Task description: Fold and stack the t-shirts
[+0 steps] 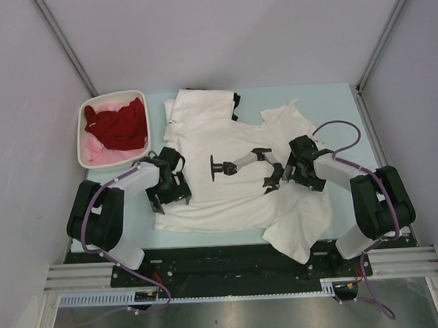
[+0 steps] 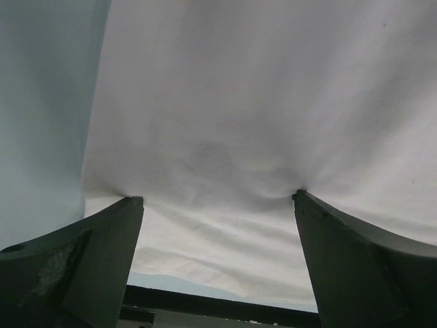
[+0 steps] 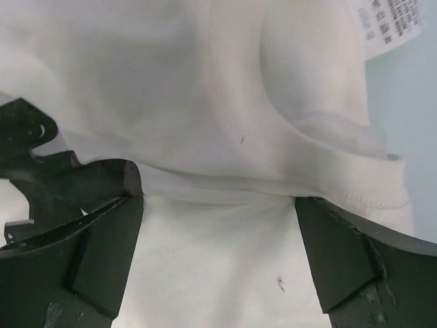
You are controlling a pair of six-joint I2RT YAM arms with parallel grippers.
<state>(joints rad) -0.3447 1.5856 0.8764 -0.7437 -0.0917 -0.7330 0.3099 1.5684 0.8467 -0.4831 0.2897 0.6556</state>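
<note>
A cream-white t-shirt [image 1: 227, 182] lies spread flat across the table's middle, one sleeve hanging over the near edge. My left gripper [image 1: 171, 202] stands open at the shirt's left side, both fingertips pressing into the cloth [image 2: 225, 123] with nothing pinched between them [image 2: 217, 198]. My right gripper [image 1: 272, 177] is open too, its tips resting on the cloth just below the collar [image 3: 328, 157] and wide apart [image 3: 217, 197]. A folded white t-shirt [image 1: 197, 106] lies at the back on a black one [image 1: 235, 101]. A dark red t-shirt [image 1: 118, 125] and a pink one [image 1: 93, 147] lie in the basin.
The white basin [image 1: 112, 96] stands at the back left. A black and grey robot-arm design is printed on the spread shirt's middle, its black end showing in the right wrist view [image 3: 27, 150]. A printed label [image 3: 386, 20] shows near the collar.
</note>
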